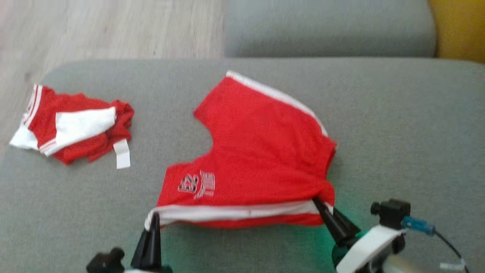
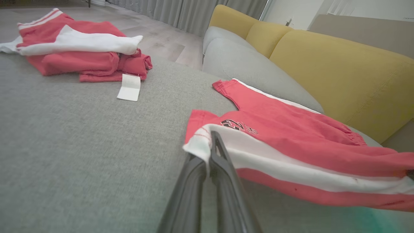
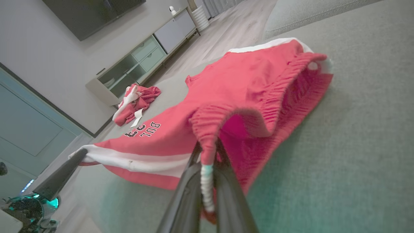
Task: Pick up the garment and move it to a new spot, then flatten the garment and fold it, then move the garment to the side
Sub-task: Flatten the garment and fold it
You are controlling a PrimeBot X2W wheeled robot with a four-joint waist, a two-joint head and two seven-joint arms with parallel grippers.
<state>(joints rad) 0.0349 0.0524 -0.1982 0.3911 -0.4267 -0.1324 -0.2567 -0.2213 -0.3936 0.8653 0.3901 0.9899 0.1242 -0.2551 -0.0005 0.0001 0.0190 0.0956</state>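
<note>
I have the shorts (image 1: 261, 151) by their near edge, one end in each tool. My left tool (image 1: 154, 223) is pinched tight on the white-striped leg corner. My right tool (image 1: 317, 201) is pinched tight on the stretchy waistband. The near edge is lifted a little off the grey cushion (image 1: 398, 132) between them. The rest of the shorts lies on the cushion in front of me, near the middle. Another red and white pile (image 1: 75, 127) sits well apart on my left, with a white tag (image 1: 122, 153) just beside it.

Here is what worries me. The left tool has only a small bit of cloth, right at the corner, so a hard pull sideways may tug it free. The right tool seems to hold one layer of the waistband, but the cloth is too bunched there to be sure. If so, the shorts may open like a bag and not lie flat. If I drag them low, the far edge may rub on the cushion and roll under. If I swing too far left, they may land on the pile.
</note>
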